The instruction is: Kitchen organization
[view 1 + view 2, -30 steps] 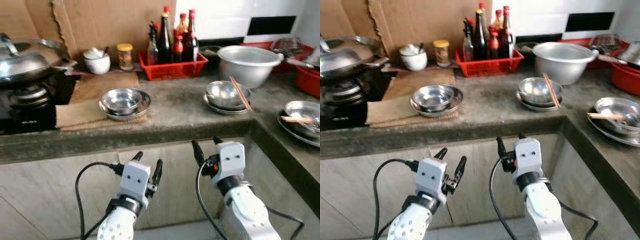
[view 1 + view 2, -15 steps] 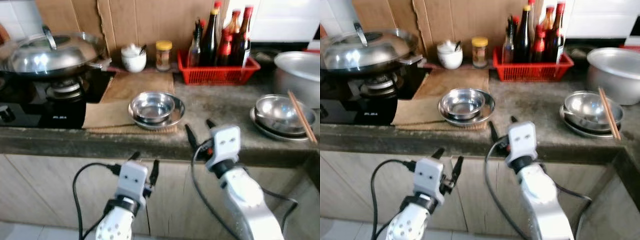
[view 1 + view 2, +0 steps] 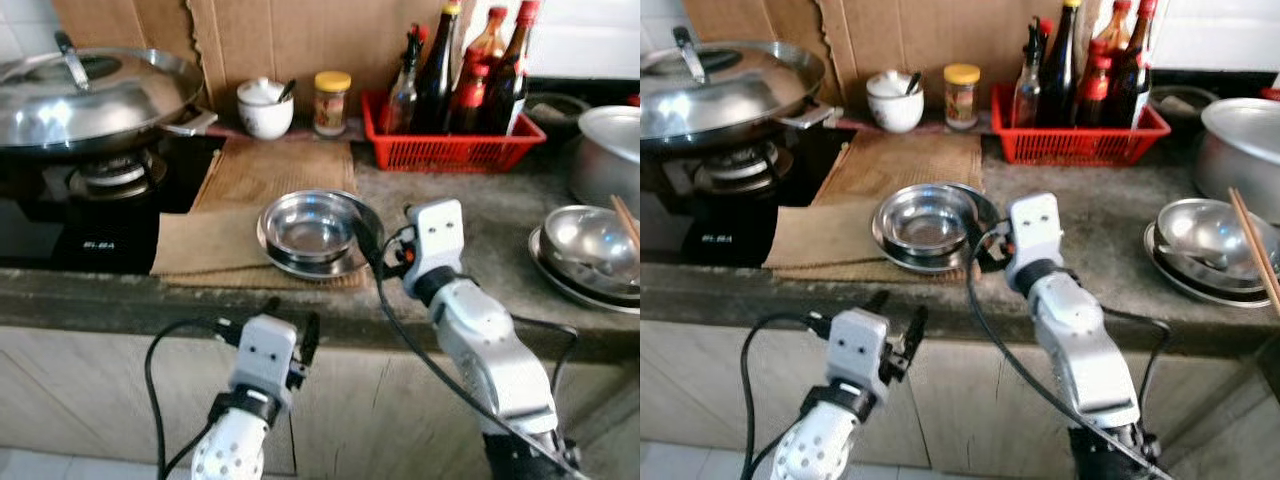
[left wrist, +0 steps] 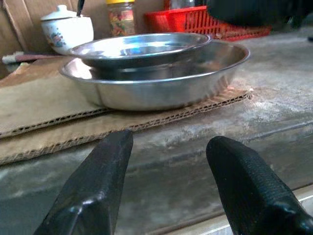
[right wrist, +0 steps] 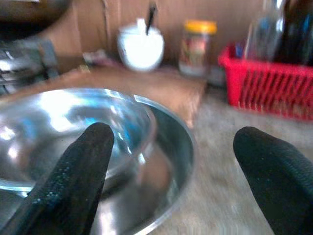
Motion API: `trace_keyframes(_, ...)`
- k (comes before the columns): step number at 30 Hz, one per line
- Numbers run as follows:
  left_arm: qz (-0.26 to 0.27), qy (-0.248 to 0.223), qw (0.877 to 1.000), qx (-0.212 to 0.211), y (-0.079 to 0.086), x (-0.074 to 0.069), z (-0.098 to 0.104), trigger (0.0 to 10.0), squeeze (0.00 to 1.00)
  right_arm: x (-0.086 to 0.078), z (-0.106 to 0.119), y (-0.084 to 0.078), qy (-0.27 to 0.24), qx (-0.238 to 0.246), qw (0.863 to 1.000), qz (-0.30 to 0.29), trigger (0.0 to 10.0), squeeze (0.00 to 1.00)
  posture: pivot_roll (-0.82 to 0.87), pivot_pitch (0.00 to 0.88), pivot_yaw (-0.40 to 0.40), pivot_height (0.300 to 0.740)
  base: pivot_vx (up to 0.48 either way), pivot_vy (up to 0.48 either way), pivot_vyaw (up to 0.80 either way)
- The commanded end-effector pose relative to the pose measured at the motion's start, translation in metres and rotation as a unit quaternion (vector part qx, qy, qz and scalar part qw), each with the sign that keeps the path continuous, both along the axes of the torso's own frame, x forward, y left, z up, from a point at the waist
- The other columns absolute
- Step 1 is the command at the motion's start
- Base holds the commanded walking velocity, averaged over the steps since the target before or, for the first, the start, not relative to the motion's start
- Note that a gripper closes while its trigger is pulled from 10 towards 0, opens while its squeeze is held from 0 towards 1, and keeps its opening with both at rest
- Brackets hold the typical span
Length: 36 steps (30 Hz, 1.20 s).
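The robot's right arm reaches up and forward over the edge of a grey stone countertop (image 3: 470, 225), its right gripper (image 5: 171, 161) spread wide at the near right rim of a stack of two steel bowls (image 3: 312, 228): a small bowl nested inside a wider, shallower one. One black finger (image 5: 78, 171) hangs over the outer bowl's rim and the other (image 5: 274, 171) over bare counter; neither visibly touches metal. The bowls sit on a flattened sheet of corrugated cardboard (image 3: 225, 225).

Beyond the right gripper, a red plastic basket (image 3: 450, 145) of dark sauce bottles stands against the back wall, with a yellow-lidded jar (image 3: 331, 100) and a white lidded ceramic pot (image 3: 265, 108) beside it. Off to the gripper's right, another pile of steel bowls (image 3: 590, 250) carries chopsticks.

The left arm is bent low in front of the cabinet, below the counter edge, its left gripper (image 4: 168, 181) open and pointed at the counter's front lip, the bowls just ahead of and above it. Farther left, a lidded wok (image 3: 90, 95) rests on a black gas hob (image 3: 70, 235).
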<state>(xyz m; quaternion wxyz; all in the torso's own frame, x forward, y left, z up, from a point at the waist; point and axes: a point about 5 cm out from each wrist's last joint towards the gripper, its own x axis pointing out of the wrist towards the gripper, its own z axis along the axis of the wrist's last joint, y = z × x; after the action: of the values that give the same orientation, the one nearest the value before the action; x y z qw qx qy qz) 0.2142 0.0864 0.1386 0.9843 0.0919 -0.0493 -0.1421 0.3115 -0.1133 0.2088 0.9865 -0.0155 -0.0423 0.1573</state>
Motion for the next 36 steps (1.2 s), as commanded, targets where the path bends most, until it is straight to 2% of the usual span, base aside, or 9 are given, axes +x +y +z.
trace_keyframes(1,0.005,-0.001,1.0,0.005,0.003,-0.001,0.001,10.0,0.0,0.009,0.007,0.006,0.029,0.023,0.999,-0.001,10.0,0.2,0.16,0.068,-0.048,0.74,0.0,0.0,0.0)
trace_keyframes(2,0.006,-0.001,1.0,0.005,0.003,-0.001,0.0,10.0,0.0,0.013,0.009,0.005,0.033,0.015,0.999,-0.007,10.0,0.0,0.16,0.068,-0.048,0.74,0.0,0.0,0.0)
trace_keyframes(8,0.006,0.0,1.0,0.005,0.002,-0.001,0.0,10.0,0.0,0.023,0.023,0.004,0.087,0.044,0.995,0.014,10.0,0.0,0.16,0.07,-0.05,0.74,0.0,0.0,0.0)
trace_keyframes(12,0.005,0.002,1.0,0.005,0.002,-0.001,-0.001,10.0,0.0,0.027,0.028,0.006,0.098,0.04,0.994,0.015,10.0,0.0,0.16,0.07,-0.05,0.74,0.0,0.0,0.0)
trace_keyframes(13,0.006,0.003,1.0,0.005,0.001,0.0,-0.001,10.0,0.0,0.03,0.027,0.008,0.126,0.037,0.991,0.019,10.0,0.0,0.16,0.07,-0.053,0.74,0.0,0.0,0.0)
trace_keyframes(18,0.005,0.002,1.0,0.004,0.0,0.0,-0.001,10.0,0.0,0.034,0.028,0.014,0.168,0.027,0.985,0.034,10.0,0.0,0.16,0.067,-0.057,0.74,0.0,0.0,0.0)
trace_keyframes(21,0.006,0.003,1.0,0.004,0.0,-0.001,-0.001,10.0,0.0,0.039,0.036,0.016,0.17,0.035,0.984,0.039,10.0,0.0,0.16,0.06,-0.062,0.74,0.0,0.0,0.0)
trace_keyframes(25,0.007,0.004,1.0,0.003,0.001,0.0,-0.002,10.0,0.0,0.042,0.033,0.016,0.195,0.007,0.98,0.037,10.0,0.0,0.16,0.058,-0.064,0.74,0.0,0.0,0.0)
trace_keyframes(36,0.005,0.005,1.0,0.004,0.0,0.0,-0.003,10.0,0.0,0.048,0.031,0.019,0.23,-0.008,0.972,0.043,10.0,0.0,0.17,0.053,-0.068,0.74,0.0,0.0,0.0)
